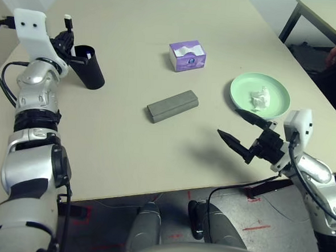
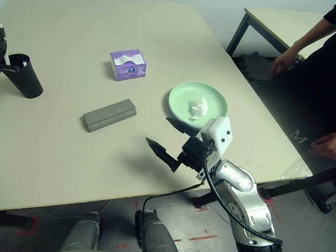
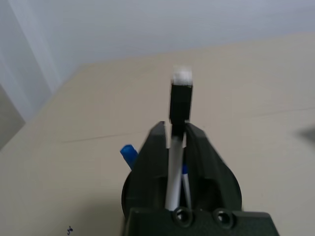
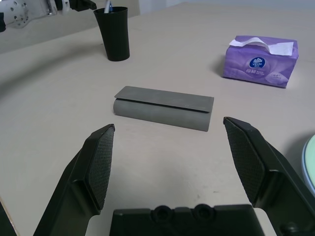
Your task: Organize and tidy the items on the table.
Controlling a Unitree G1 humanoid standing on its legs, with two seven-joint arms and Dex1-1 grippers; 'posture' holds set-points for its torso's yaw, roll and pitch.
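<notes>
On my beige worktop [image 1: 126, 152] I see the black cup [image 1: 89, 68] upright at the far left, a blue-capped marker [image 3: 128, 155] inside it and a black-capped white marker [image 3: 179, 128] standing over its mouth. The grey glasses case [image 1: 172, 106] lies closed mid-table. The purple tissue box [image 1: 187, 55] sits beyond it. A crumpled white tissue [image 1: 260, 98] rests on the green plate [image 1: 243, 88].

left gripper [image 3: 177, 140] jaws nearly closed; right gripper [image 4: 170, 147] jaws wide apart.
</notes>
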